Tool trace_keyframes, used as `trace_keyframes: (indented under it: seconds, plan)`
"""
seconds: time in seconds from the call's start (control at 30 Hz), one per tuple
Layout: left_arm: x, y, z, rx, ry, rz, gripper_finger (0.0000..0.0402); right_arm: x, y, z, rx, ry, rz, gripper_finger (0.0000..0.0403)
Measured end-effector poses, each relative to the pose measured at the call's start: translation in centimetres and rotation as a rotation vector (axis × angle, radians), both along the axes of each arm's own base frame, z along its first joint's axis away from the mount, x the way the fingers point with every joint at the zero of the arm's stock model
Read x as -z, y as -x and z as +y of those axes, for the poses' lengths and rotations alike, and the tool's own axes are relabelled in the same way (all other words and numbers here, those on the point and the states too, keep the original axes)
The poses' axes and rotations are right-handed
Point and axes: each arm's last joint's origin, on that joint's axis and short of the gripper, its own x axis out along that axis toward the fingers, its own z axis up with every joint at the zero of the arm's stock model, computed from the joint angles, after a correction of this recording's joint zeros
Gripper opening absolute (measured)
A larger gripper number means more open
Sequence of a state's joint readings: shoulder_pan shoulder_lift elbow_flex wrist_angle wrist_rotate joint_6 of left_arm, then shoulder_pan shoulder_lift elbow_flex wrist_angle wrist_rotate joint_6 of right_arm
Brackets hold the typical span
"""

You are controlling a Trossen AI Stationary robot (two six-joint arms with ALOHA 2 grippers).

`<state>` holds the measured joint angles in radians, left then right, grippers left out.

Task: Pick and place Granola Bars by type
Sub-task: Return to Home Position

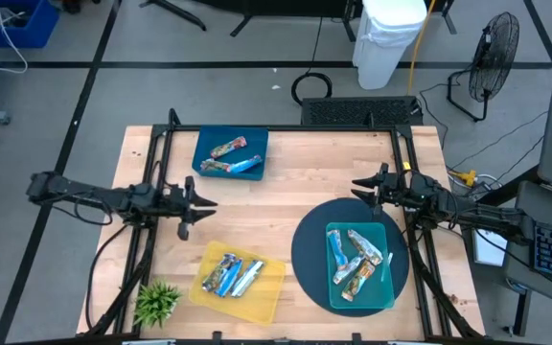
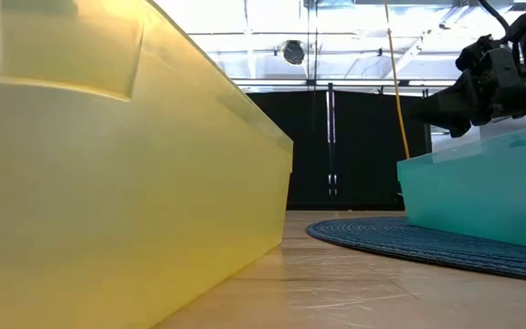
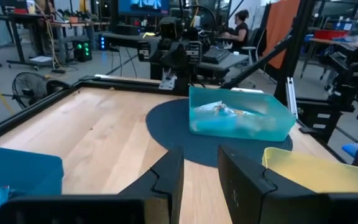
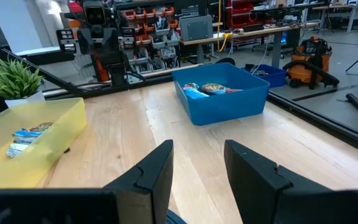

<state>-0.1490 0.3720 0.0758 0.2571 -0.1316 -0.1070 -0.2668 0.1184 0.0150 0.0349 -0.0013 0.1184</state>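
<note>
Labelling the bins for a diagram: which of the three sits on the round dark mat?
The teal bin, which rests on the round mat; the yellow bin and the blue bin stand on the table.

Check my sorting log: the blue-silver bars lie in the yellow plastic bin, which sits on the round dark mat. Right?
No: the high view shows the yellow plastic bin holding the blue-silver bars on the bare wooden table, beside the round dark mat.

The pale, plank-striped wooden counter point(image 1: 286, 187) carries a translucent yellow plastic bin point(image 1: 262, 302) of blue-silver foil-wrapped Granola Bars point(image 1: 230, 276), a deep blue plastic bin point(image 1: 204, 144) of red, green and brown Granola Bars point(image 1: 228, 151) — and a see-through teal plastic bin point(image 1: 381, 292) on a dark blue ribbed round mat point(image 1: 307, 259).
</note>
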Motion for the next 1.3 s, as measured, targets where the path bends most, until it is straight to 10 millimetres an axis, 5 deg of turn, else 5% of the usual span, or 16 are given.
trace_keyframes:
  seconds: [1.3]
  plan:
    - [1.2, 1.0, 0.5, -0.102, -0.015, 0.076, 0.0102, 0.0, 0.0, 0.0, 0.0, 0.0, 0.0, 0.0135]
